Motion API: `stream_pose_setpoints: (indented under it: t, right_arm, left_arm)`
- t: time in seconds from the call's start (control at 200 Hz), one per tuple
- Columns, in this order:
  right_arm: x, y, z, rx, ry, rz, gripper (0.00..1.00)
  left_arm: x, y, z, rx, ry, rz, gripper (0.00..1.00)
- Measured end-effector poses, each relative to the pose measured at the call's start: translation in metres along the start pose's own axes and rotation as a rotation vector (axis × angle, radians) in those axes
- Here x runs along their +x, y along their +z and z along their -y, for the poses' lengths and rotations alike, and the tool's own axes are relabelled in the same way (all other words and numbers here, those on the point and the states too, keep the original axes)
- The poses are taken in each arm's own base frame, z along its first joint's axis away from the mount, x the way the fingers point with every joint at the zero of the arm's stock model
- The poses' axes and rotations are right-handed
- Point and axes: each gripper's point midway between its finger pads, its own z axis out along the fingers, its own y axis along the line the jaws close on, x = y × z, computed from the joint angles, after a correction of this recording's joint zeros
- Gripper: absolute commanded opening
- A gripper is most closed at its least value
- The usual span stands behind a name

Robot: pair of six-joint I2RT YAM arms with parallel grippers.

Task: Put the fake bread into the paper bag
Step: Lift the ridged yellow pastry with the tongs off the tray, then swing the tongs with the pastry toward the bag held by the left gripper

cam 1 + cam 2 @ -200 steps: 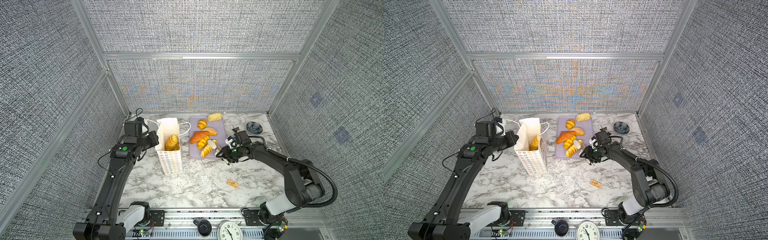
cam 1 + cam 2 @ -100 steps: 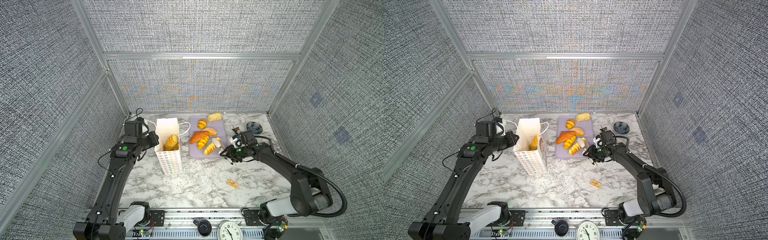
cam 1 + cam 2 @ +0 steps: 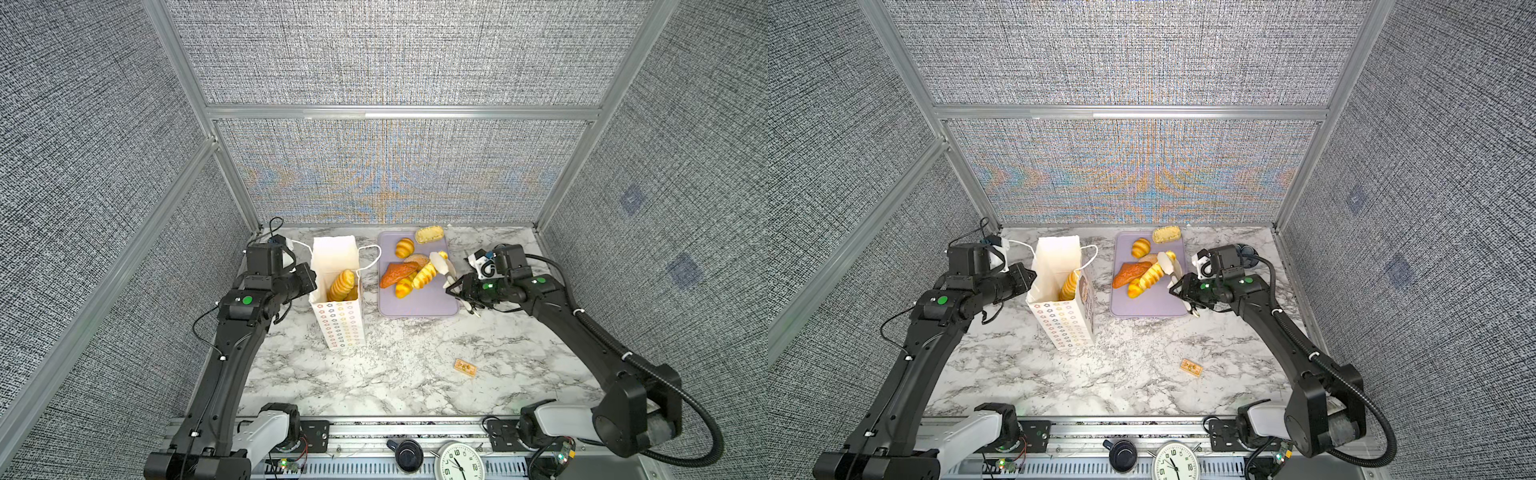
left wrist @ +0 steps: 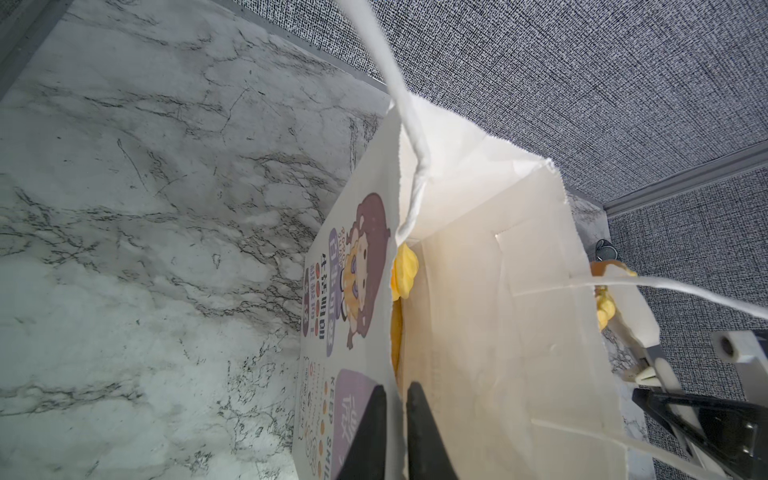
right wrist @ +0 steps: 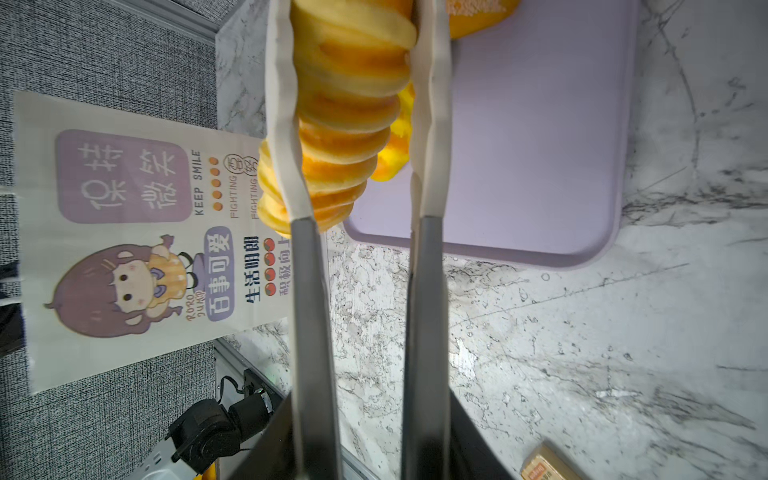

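The fake bread [image 3: 397, 274] sits mostly bunched at the far half of the lavender tray [image 3: 415, 307], and the tray's near edge is bare. A pale bun [image 3: 429, 235] perches on its back edge. The paper bag [image 3: 338, 328] stands upright just left of the tray, mouth open, with one yellow loaf [image 3: 343, 284] inside. There's wide open counter [image 3: 395, 382] in front, holding only a small packet [image 3: 465, 368]. The left arm [image 3: 249, 299] reaches in and its jaws pinch the bag's left rim. The right arm [image 3: 540, 291] stretches in low, its jaws holding tongs that pinch a ridged loaf [image 3: 424, 275] over the tray.
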Motion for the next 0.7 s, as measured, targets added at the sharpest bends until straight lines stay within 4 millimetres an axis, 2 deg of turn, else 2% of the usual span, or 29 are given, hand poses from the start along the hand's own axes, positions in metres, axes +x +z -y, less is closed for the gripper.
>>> stream_pose_setpoints:
  t: [0.435, 0.7]
  right_arm:
    - [-0.04, -0.064, -0.079, -0.126, -0.139, 0.152, 0.42]
    - [-0.042, -0.075, -0.113, -0.192, -0.203, 0.165, 0.42]
  left_arm:
    - [0.005, 0.001, -0.003, -0.004, -0.005, -0.004, 0.05]
    - [0.005, 0.001, -0.003, -0.004, -0.009, -0.005, 0.02]
